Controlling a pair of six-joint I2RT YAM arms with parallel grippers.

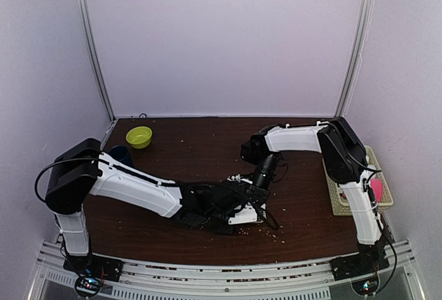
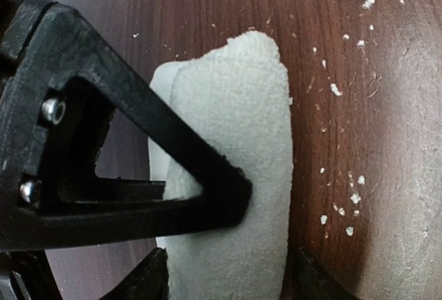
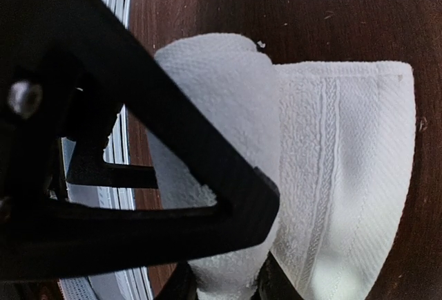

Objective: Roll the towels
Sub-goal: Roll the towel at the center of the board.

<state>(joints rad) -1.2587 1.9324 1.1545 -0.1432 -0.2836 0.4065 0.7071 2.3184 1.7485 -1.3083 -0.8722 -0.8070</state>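
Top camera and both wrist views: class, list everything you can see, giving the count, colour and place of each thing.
cream towel: one, off-white, front centre of the table, partly rolled, one end flat
pink towel: one, bright pink, on the tray, mostly hidden by the right arm
tray: one, cream, right edge of the table
bowl-like thing: one, yellow-green, far left of the table
dark blue thing: one, behind the left arm, too hidden to name
crumbs: many, white, scattered on the table
table: one, dark brown wood
left gripper: one, black, fingers on either side of the roll
right gripper: one, black, closed on the roll
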